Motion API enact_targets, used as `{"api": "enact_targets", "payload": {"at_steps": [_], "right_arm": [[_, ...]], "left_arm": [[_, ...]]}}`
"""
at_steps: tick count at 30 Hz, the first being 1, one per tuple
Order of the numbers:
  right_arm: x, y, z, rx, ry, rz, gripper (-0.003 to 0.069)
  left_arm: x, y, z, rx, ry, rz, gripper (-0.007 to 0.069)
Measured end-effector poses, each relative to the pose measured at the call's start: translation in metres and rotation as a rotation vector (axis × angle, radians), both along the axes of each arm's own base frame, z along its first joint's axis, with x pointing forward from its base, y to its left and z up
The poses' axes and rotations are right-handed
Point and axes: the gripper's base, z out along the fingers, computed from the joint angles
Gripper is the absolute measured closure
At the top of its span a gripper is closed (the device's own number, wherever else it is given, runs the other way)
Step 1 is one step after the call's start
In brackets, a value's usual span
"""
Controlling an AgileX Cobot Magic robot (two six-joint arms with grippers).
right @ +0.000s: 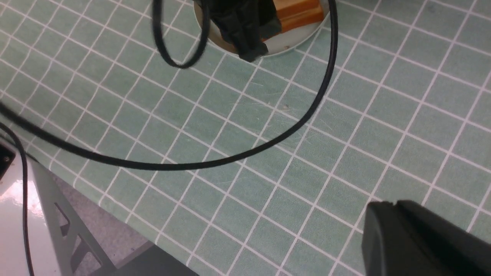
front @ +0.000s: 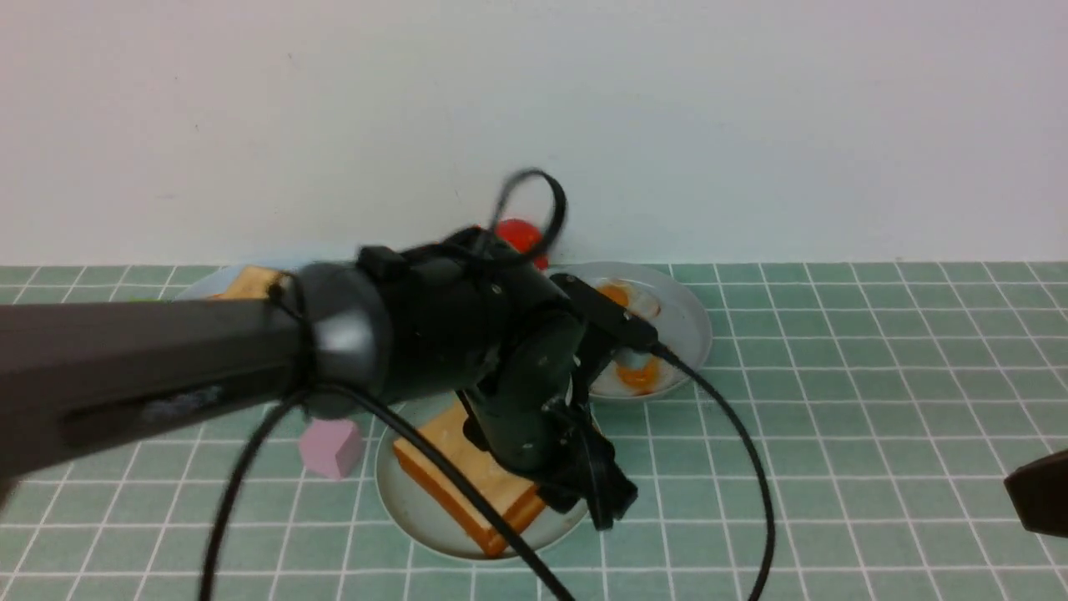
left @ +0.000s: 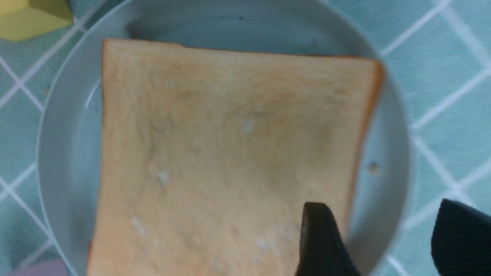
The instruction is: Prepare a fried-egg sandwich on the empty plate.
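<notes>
A square golden toast slice (left: 230, 161) lies flat on the round pale plate (left: 383, 153) at the table's front centre. In the front view its side (front: 467, 492) shows a thick orange-brown crust; any egg under it is hidden. My left gripper (left: 387, 237) is open just above the plate's right rim (front: 409, 501), one finger (left: 318, 241) over the toast's edge, the other (left: 460, 237) out over the table. It holds nothing. Fried eggs (front: 638, 374) lie on a plate (front: 688, 330) behind. My right gripper (right: 387, 207) is shut and empty at the far right (front: 1022, 492).
A back-left plate (front: 200, 288) holds more toast (front: 250, 282). A pink block (front: 332, 446) sits left of the front plate, a yellow block (left: 30, 17) near it, a red object (front: 519, 235) by the wall. A black cable (right: 230, 163) loops over the table. The table's edge (right: 96, 199) is near.
</notes>
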Motion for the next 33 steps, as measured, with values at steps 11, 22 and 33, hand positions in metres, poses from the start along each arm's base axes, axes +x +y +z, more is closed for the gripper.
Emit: {"api": "enact_targets", "payload": {"at_steps": [11,22,33], "right_arm": [[-0.02,-0.013,0.009,-0.016,-0.094,-0.016,0.0608],[-0.077,-0.055,-0.004,0.037,-0.309,-0.268,0.0607],[-0.087,-0.063,-0.067,0.295,-0.556,-0.388,0.0668]], "left_arm": [[-0.106,0.09,0.168,-0.526,-0.352,0.01,0.0626],[-0.237,0.215,0.095,-0.911,-0.753,-0.042,0.0638],[-0.257,0.233,0.037,-0.999,-0.839,-0.051,0.0638]]}}
